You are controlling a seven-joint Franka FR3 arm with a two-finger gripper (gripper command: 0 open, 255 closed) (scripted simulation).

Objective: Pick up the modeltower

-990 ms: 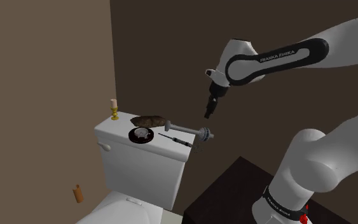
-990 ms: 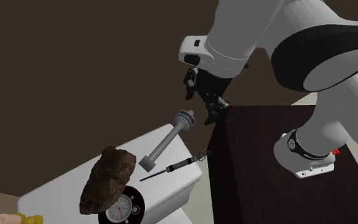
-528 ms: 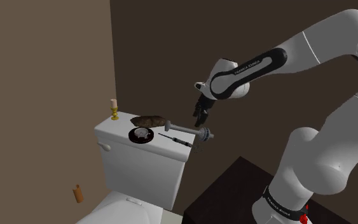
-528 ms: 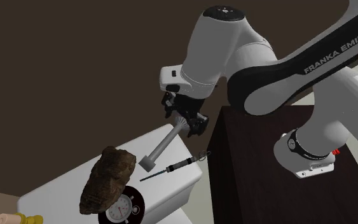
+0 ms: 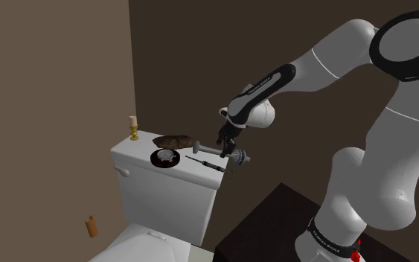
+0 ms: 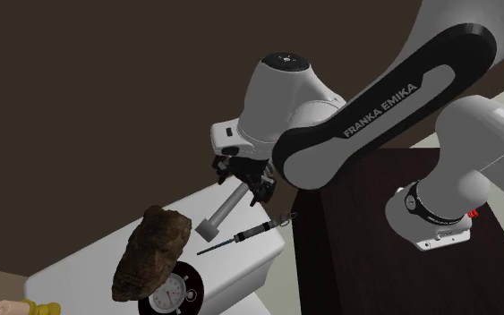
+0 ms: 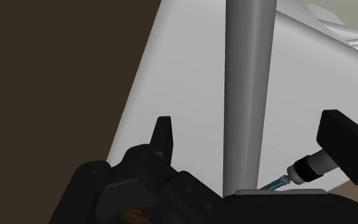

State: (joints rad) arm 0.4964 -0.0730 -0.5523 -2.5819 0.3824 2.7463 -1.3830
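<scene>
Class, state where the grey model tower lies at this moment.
In the shoulder view, the model tower lies flat at the right end of the white tank lid, beside the thin pen-like tool, with the open gripper over it.

The shoulder view looks down from beside and a little behind the dark stand (image 5: 267, 232), at the frame's lower right, across to the white toilet tank (image 5: 163, 190) at centre left. The second exterior view sits nearer, off the tank's far end, facing back along the lid (image 6: 89, 268) toward the stand at right. Both take in the lid and the arm (image 5: 327, 63). The wrist view looks along the end effector (image 7: 249, 124), close over the lid, with the model tower (image 7: 248, 76) running up mid-frame.
</scene>
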